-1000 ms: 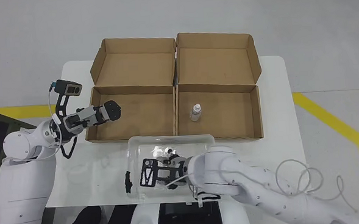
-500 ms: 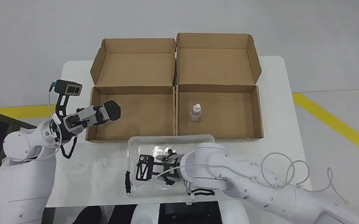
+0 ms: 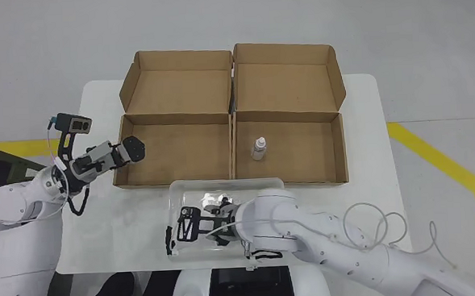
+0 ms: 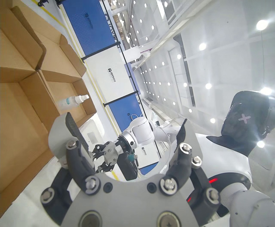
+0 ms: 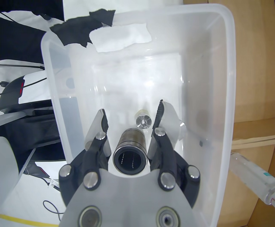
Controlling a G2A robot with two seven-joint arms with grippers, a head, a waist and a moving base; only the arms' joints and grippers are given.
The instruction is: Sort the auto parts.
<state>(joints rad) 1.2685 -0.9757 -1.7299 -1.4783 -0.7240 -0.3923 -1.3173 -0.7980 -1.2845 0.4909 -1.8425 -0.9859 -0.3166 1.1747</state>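
A dark cylindrical bearing (image 5: 130, 150) lies on the floor of the clear plastic bin (image 5: 229, 64), with a small silver part (image 5: 142, 121) just beyond it. My right gripper (image 5: 132, 117) is down inside the bin (image 3: 223, 182), open, its fingers on either side of the bearing and not touching it. From above, the right gripper (image 3: 187, 227) sits in the bin's left half. My left gripper (image 3: 130, 147) hangs open and holds nothing, its fingertips over the left edge of the left cardboard box (image 3: 181, 151). The left gripper (image 4: 126, 120) faces across the table.
Two open cardboard boxes stand side by side behind the bin. The right box (image 3: 298, 149) holds a small white bottle (image 3: 258, 148), and the bottle (image 5: 251, 172) lies close to the bin's side. Bare white table lies left of the bin.
The left arm has drawn back to the left, away from the left box. The right gripper has shifted left inside the bin, then held still.
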